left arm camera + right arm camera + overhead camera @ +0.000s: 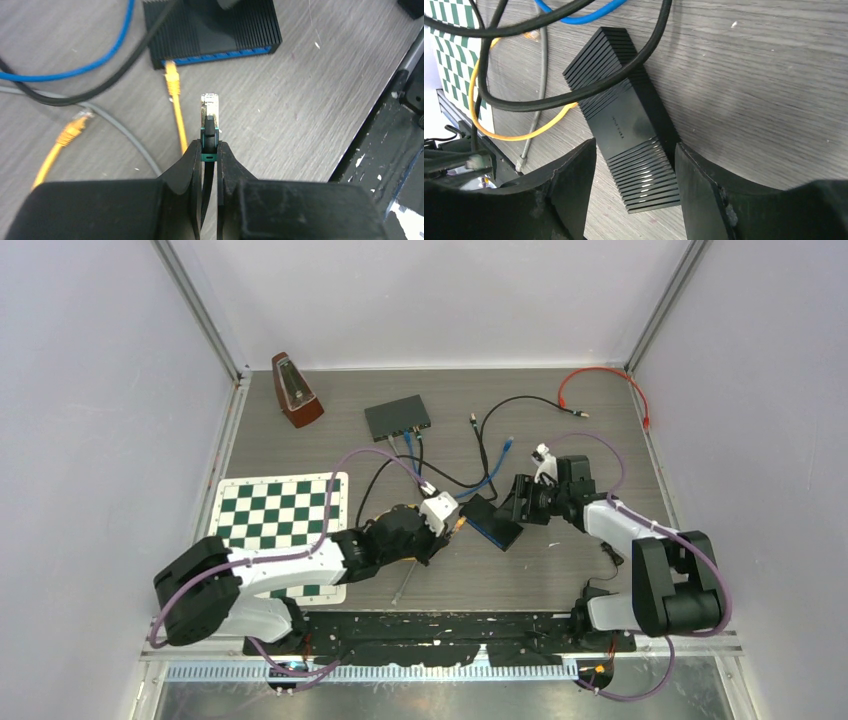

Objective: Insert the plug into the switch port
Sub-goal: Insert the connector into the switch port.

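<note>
Grey wood-grain table [560, 570] fills the white-walled cell. Near its middle, the left tool [210, 148] is pressed together on the plug [210, 107]. It pinches the green boot so the clear tip sticks out up-frame.

Straight ahead, at the upper middle of the left wrist view, lies the switch [250, 30]. Its blue port face [225, 54] is turned toward the plug and apart from it, and the plug's long axis runs roughly square to that face. A yellow plug [172, 75] lies with its tip at the face's left end.

The right tool [634, 150] stands spread astride the switch's far end, with a gap showing on one side. By my judgement, the left arm is the one to advance along the plug's axis.
</note>
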Robot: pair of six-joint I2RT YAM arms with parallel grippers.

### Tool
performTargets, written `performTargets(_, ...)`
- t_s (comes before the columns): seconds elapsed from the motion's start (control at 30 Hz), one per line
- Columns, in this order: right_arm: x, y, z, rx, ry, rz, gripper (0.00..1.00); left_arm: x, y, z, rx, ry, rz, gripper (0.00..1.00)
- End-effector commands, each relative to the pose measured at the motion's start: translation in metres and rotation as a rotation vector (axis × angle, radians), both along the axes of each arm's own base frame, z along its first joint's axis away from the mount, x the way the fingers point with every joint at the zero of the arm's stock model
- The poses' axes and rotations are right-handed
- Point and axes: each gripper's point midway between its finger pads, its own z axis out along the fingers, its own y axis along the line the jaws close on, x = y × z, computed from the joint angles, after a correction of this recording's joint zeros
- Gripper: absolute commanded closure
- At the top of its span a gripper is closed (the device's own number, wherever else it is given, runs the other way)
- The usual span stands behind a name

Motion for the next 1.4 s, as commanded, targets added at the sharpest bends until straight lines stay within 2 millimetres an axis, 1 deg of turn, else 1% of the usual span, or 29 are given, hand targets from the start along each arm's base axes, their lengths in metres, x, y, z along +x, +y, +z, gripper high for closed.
performTargets(0.0,0.019,0.003,0.010,-0.006,-0.062,0.055,0.35,-0.008,-0.021,-0.011,-0.034,0.058,0.011,1.00)
performTargets(0.07,0.021,0.004,0.005,-0.007,-0.047,0.063,0.35,-0.007,-0.027,-0.021,-0.012,0.094,0.026,1.00)
performTargets(0.17,0.019,0.011,0.003,0.031,-0.042,0.094,0.39,-0.008,-0.034,-0.033,0.013,0.123,0.029,1.00)
performTargets(0.33,0.015,0.016,-0.003,0.047,-0.028,0.125,0.49,0.002,-0.040,-0.046,0.066,0.118,0.065,1.00)
performTargets(0.43,0.009,0.019,-0.004,0.067,-0.017,0.139,0.52,0.006,-0.044,-0.051,0.095,0.122,0.074,1.00)
performTargets(0.6,0.000,0.020,-0.007,0.080,0.004,0.143,0.57,0.010,-0.040,-0.060,0.133,0.132,0.115,1.00)
performTargets(0.7,-0.003,0.021,-0.004,0.092,0.003,0.130,0.57,0.012,-0.037,-0.067,0.171,0.146,0.137,1.00)
performTargets(0.8,-0.007,0.020,-0.005,0.096,0.011,0.107,0.57,0.012,-0.031,-0.074,0.202,0.160,0.160,1.00)
performTargets(0.9,-0.005,0.022,0.002,0.115,-0.013,0.101,0.57,0.009,-0.033,-0.076,0.190,0.165,0.148,1.00)
performTargets(1.03,-0.007,0.022,0.005,0.124,-0.028,0.085,0.52,0.008,-0.037,-0.077,0.190,0.178,0.133,1.00)
performTargets(1.1,-0.009,0.022,0.004,0.128,-0.026,0.087,0.51,0.007,-0.038,-0.077,0.189,0.179,0.128,1.00)
performTargets(1.23,-0.013,0.025,0.000,0.160,-0.012,0.081,0.56,0.006,-0.042,-0.076,0.175,0.189,0.118,1.00)
performTargets(1.27,-0.011,0.026,0.003,0.176,-0.023,0.072,0.58,0.006,-0.042,-0.076,0.172,0.192,0.119,1.00)
performTargets(1.37,-0.019,0.026,-0.002,0.197,-0.012,0.054,0.60,0.007,-0.045,-0.075,0.159,0.190,0.123,1.00)
